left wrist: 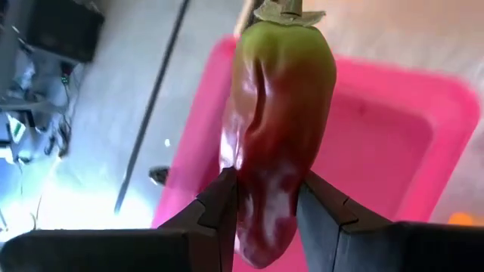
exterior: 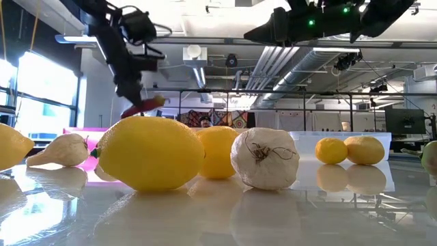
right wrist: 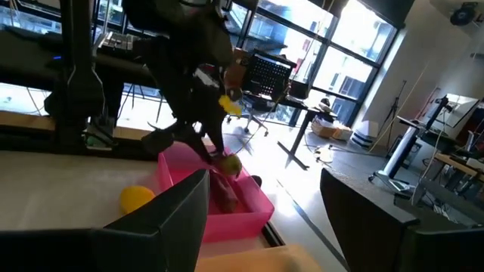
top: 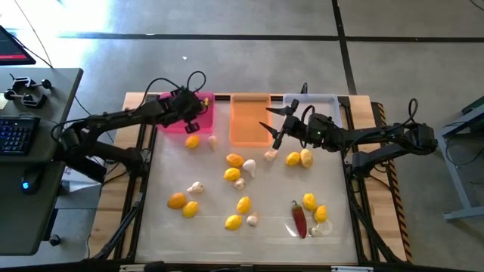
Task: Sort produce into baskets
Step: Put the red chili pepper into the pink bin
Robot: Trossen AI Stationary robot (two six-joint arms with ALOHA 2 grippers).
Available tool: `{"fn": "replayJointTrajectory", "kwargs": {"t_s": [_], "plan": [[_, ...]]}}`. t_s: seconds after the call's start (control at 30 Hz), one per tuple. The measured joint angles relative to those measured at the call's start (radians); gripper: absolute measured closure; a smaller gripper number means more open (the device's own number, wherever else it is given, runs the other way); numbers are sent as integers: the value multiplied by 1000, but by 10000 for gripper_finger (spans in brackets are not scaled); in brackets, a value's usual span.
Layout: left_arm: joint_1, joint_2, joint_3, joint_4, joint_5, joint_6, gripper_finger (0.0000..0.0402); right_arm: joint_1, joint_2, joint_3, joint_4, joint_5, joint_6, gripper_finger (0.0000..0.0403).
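Note:
My left gripper (left wrist: 265, 211) hangs over the magenta-pink basket (top: 181, 122), shut on a dark red chili pepper (left wrist: 276, 113) that also shows in the low view (exterior: 142, 106). My right gripper (top: 274, 125) hovers open over the orange basket (top: 249, 121) with nothing between its fingers (right wrist: 178, 215). The clear basket (top: 327, 101) stands to the right of the orange one. Lemons (top: 233, 160), garlic bulbs (top: 196, 187) and another chili pepper (top: 299, 219) lie loose on the white table top. My left gripper pinches the chili pepper between its two fingers, on the two sides of its red lower part (left wrist: 261, 204) near the pointed end. The fingers slant downward. The pepper sticks out past the fingertips, its green stem end (left wrist: 283, 15) foremost, lifted clear above the pink basket (left wrist: 378, 128).
Close to the pink basket's near edge lie a lemon (top: 192, 141) and a garlic bulb (top: 212, 140). Two lemons (top: 299, 158) lie below my right arm. A clear plastic scrap (top: 324, 227) lies beside the loose chili. A desk with a keyboard (top: 17, 136) stands left of the table.

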Motion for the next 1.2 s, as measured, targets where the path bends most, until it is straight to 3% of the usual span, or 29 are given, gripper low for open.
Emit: {"fn": "replayJointTrajectory", "kwargs": {"t_s": [0.6, 0.8, 1.0, 1.2], "plan": [[118, 228, 0, -37, 10, 20, 310, 0, 0, 0, -7, -2, 3, 158], [147, 250, 0, -12, 9, -118, 266, 0, 0, 0, -11, -4, 3, 158], [156, 245, 0, -16, -10, -124, 207, 0, 0, 0, -18, -4, -4, 158], [139, 228, 0, -15, -11, -89, 190, 0, 0, 0, -30, -3, -5, 158]]}}
